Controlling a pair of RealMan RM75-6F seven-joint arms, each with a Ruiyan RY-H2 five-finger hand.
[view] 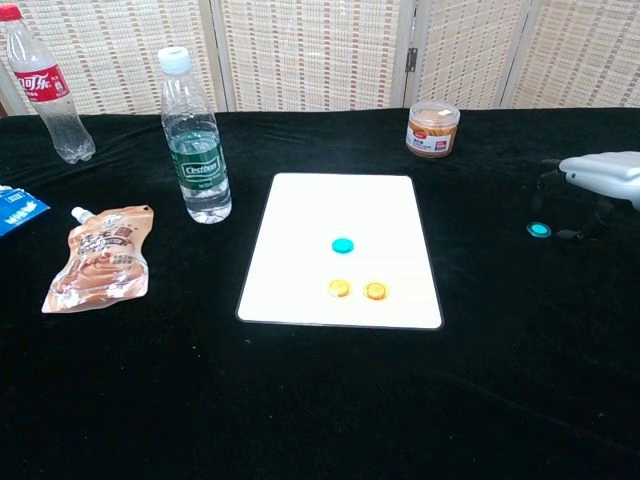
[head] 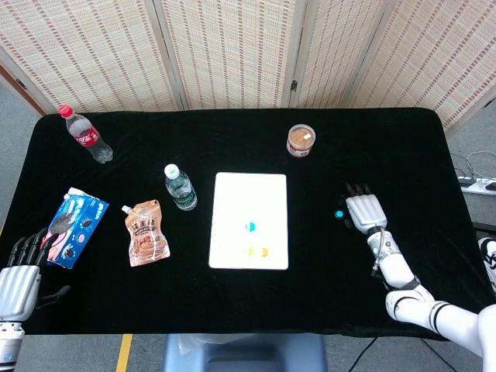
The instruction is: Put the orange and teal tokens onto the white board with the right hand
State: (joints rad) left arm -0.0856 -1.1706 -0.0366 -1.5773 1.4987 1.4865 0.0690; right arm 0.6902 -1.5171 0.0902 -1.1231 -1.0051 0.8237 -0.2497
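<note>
The white board [head: 249, 220] lies at the centre of the black bench [head: 387, 147]. On it sit one teal token [head: 250, 227] near the middle and two orange tokens [view: 338, 288] [view: 376, 291] side by side close to its lower edge. A second teal token [view: 539, 229] lies off the board on bare cloth at centre right. The right robot hand [head: 364, 211] rests just beside that token, fingers spread and holding nothing; in the chest view it enters from the right edge. Between board and token the cloth is bare.

The left robot hand [head: 18, 273] sits at the lower left corner, at the bench edge, fingers apart and empty, near a blue packet [head: 74, 226]. A pouch [head: 146, 232] and a water bottle [head: 180, 187] stand left of the board, the bottle near the board's upper left corner. A cola bottle [head: 86, 134] occupies the upper left; a small jar [head: 301, 140] stands above the board's upper right corner.
</note>
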